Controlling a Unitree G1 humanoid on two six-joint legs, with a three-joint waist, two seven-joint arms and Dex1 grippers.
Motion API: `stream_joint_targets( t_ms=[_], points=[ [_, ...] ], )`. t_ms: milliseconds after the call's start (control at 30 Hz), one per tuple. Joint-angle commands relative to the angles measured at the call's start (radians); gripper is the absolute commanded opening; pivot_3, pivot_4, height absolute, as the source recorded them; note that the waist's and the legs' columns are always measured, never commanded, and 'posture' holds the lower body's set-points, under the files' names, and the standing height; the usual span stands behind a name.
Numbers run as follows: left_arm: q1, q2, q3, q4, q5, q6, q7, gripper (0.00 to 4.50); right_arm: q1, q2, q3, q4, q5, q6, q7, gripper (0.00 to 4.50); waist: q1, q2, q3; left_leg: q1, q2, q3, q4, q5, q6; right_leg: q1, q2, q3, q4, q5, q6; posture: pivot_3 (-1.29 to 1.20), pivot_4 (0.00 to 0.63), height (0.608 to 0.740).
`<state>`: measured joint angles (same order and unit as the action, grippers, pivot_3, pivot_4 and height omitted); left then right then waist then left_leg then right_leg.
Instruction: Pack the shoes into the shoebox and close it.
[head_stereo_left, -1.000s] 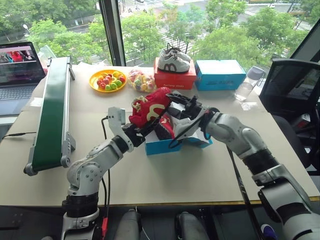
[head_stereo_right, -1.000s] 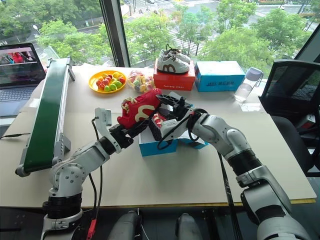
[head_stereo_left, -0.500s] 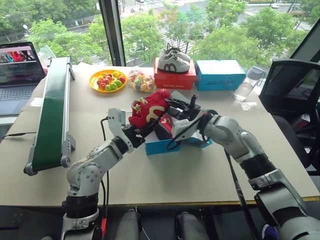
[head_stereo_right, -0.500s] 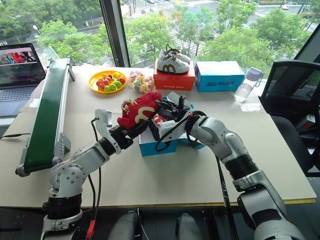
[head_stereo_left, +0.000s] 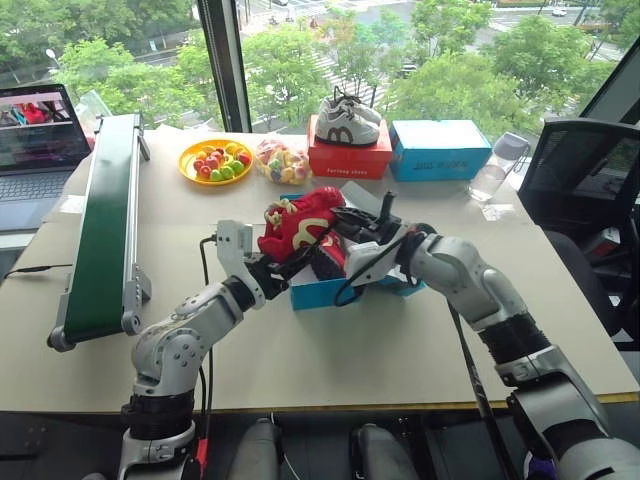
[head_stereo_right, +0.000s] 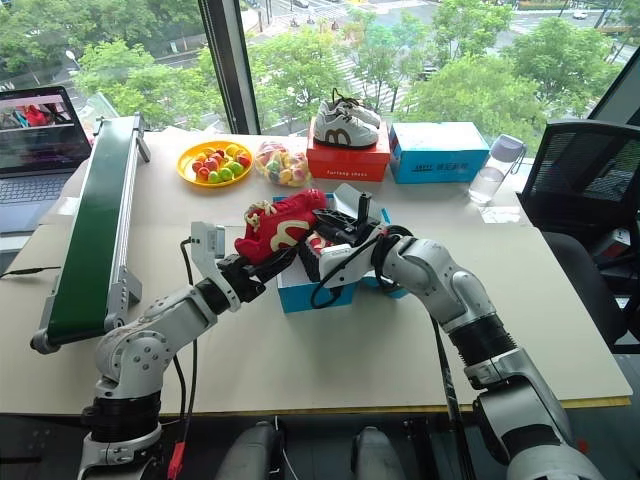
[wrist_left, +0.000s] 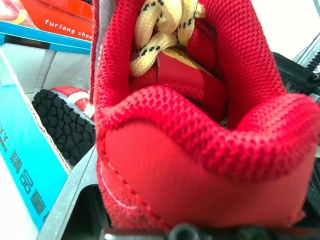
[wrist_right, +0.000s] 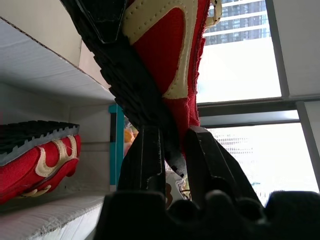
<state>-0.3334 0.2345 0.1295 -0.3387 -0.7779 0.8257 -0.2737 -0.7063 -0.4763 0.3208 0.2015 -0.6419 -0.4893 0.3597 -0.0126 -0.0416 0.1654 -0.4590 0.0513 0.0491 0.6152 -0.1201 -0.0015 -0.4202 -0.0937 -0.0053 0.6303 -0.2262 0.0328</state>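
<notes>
- The second bright red mesh shoe with cream curved markings and pale laces is being packed; the first red shoe is already lying on its side inside the bright blue cardboard shoebox on the pale counter.
- The left claw is gripping the second shoe at its heel, jaws held wide by the padded collar.
- The right claw is pinching the edge of the sole, its fingers almost together.
- The held shoe is hanging tilted just above the open box, between both claws.
- Next, I think, the shoe needs lowering beside its partner; then both claws must let go and fold the lid down.
</notes>
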Motion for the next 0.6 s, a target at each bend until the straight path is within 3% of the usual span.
stream_joint_targets(
  t_ms=[33,233,467,533,600],
  points=[
    [-0.018,-0.005,-0.018,-0.054,0.035,-0.064,-0.003,4.03,0.012,0.055,0.024,-0.109,0.073,-0.019,0.013,0.23,0.000,0.000,0.000,0.000,0.000,0.000,0.000,0.000,0.000,0.000,0.000,0.000,0.000,0.000,0.000,0.00,0.150,0.735],
    [0.020,0.015,-0.002,-0.074,0.104,-0.138,-0.001,4.03,0.042,0.113,-0.056,-0.094,0.125,0.163,0.015,0.23,-0.001,0.000,0.000,0.000,0.000,0.000,0.000,0.000,0.000,0.000,0.000,0.000,0.000,0.000,0.000,0.00,0.150,0.735],
    [0.087,0.068,0.036,-0.085,0.153,-0.214,-0.034,4.03,-0.002,0.200,-0.208,-0.110,0.354,0.564,0.113,0.23,0.004,0.000,0.000,0.000,0.000,0.000,0.000,0.000,0.000,0.000,0.000,0.000,0.001,0.000,0.000,0.00,0.150,0.735],
    [0.117,0.115,0.016,-0.059,0.233,-0.296,-0.081,4.03,-0.032,0.236,-0.248,-0.172,0.476,0.780,0.192,0.23,0.002,0.000,0.000,0.000,0.000,0.000,0.000,0.000,0.000,0.000,0.000,0.000,0.001,0.000,0.000,0.00,0.150,0.735],
    [0.141,0.167,0.002,-0.025,0.289,-0.371,-0.151,4.03,-0.087,0.278,-0.295,-0.283,0.648,1.175,0.286,0.23,-0.005,0.001,0.000,0.000,0.001,0.000,-0.001,0.000,0.000,-0.001,0.000,0.000,0.001,0.000,-0.001,0.00,0.150,0.735]
  ],
)
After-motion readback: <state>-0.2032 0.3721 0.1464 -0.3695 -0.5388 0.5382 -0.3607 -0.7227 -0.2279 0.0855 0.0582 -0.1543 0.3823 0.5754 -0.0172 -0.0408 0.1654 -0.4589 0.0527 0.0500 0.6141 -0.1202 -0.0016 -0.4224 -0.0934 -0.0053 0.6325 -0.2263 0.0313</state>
